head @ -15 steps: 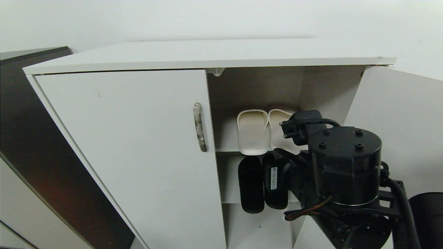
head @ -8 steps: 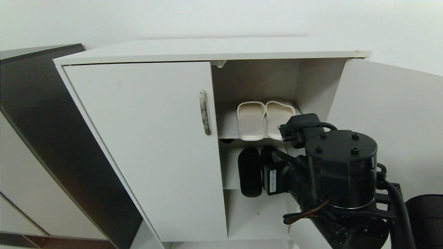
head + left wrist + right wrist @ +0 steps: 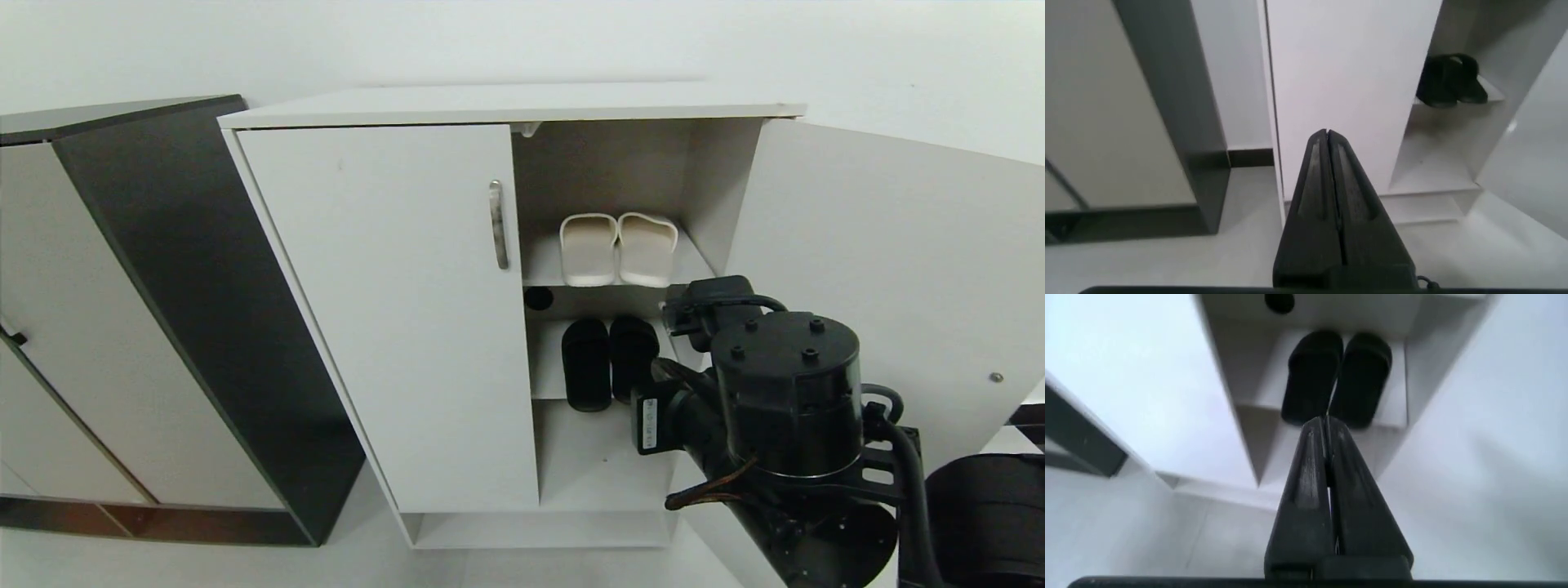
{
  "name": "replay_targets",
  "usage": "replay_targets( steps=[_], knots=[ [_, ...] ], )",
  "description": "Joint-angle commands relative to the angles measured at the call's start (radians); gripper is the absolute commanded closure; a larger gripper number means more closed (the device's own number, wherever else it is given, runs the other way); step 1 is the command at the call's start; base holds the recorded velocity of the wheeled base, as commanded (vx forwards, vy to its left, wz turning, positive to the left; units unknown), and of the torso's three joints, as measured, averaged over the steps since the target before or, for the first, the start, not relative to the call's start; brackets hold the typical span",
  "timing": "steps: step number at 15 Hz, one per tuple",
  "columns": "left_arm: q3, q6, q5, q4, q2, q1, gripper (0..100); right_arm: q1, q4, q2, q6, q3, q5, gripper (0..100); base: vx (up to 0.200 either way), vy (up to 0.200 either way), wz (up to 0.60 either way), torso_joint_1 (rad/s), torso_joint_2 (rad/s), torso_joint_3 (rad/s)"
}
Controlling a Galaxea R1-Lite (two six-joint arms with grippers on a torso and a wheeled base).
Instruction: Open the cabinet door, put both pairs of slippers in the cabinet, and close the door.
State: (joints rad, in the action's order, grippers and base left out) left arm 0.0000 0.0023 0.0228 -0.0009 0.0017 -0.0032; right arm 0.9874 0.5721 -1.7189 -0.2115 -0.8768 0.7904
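- No legible text, numbers or signs in any view.
- Only candidate: a small white rectangular sticker (image 3: 647, 425) on the black wrist housing of the right arm (image 3: 694, 429), seen in the head view. It carries dark print, too small to read.
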Motion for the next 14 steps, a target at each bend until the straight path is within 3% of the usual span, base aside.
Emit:
replay_targets(
  steps=[1,6,14],
  knots=[
    [0.0,-0.001,0.0,-0.001,0.0,0.0,100,-0.004,0.0,-0.007,0.0,0.002,0.0,100,-0.2,0.0,0.0,-0.002,0.0,0.002],
    [0.0,0.001,-0.001,-0.001,0.0,0.0,100,-0.033,0.003,-0.005,0.0,0.021,-0.019,100,-0.2,0.0,0.0,0.002,0.0,0.002],
    [0.0,-0.002,-0.004,-0.001,0.0,0.0,100,-0.047,0.025,-0.005,0.02,0.041,-0.022,100,0.0,0.0,0.0,0.0,0.0,0.0]
  ],
)
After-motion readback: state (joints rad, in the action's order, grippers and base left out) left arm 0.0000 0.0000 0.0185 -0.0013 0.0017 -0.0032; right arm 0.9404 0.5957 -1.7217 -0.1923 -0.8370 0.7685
